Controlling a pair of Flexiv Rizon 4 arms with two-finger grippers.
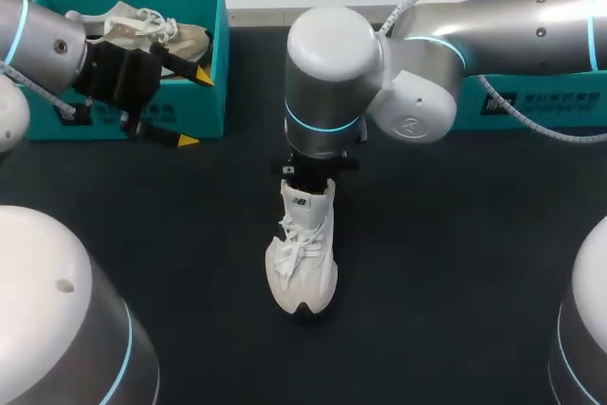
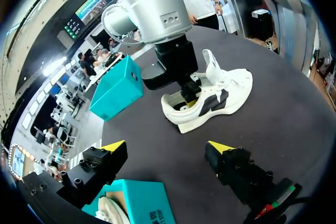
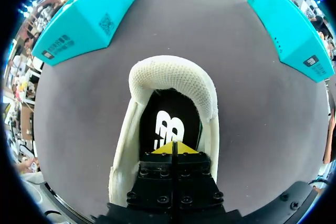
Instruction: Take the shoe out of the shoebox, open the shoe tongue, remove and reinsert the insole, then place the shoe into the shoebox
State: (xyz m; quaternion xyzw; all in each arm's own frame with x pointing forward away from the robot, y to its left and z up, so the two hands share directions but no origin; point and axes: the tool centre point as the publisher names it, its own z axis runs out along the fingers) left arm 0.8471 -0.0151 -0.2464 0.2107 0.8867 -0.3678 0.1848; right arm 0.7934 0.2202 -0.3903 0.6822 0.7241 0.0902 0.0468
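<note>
A white shoe (image 1: 303,258) lies in the middle of the dark table, toe toward the near edge and tongue raised (image 2: 210,62). My right gripper (image 1: 308,174) stands over its heel opening. In the right wrist view this gripper (image 3: 173,148) is shut, and its yellow tips rest on the black insole (image 3: 169,124) inside the shoe (image 3: 173,80). My left gripper (image 1: 195,108) hangs open at the front of the left teal shoebox (image 1: 194,113). Nothing is between its fingers (image 2: 114,146), and the shoe (image 2: 231,90) lies well ahead of it.
The left shoebox holds a beige shoe (image 1: 142,30). A second teal box (image 1: 531,101) stands at the back right, partly under my right arm. The two boxes (image 3: 86,19) (image 3: 286,22) flank the table's far side.
</note>
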